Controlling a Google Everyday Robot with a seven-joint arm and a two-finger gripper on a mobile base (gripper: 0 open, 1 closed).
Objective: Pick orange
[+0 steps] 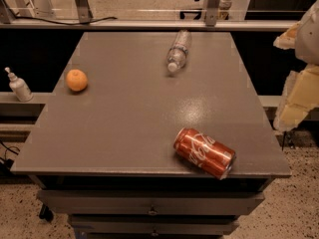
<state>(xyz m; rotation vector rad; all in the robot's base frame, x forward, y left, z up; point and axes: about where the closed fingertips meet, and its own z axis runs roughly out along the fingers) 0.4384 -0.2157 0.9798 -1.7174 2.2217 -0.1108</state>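
Observation:
The orange (77, 80) is a small round fruit standing on the left side of the grey table (134, 128), near its left edge. My gripper (298, 96) shows as pale, yellowish shapes at the right edge of the camera view, beyond the table's right side and far from the orange. It holds nothing that I can see.
A red Coca-Cola can (204, 153) lies on its side near the front right edge. A clear plastic bottle (178, 51) lies on its side at the back centre. A small white pump bottle (19, 85) stands on a ledge left of the table. Drawers sit below the tabletop.

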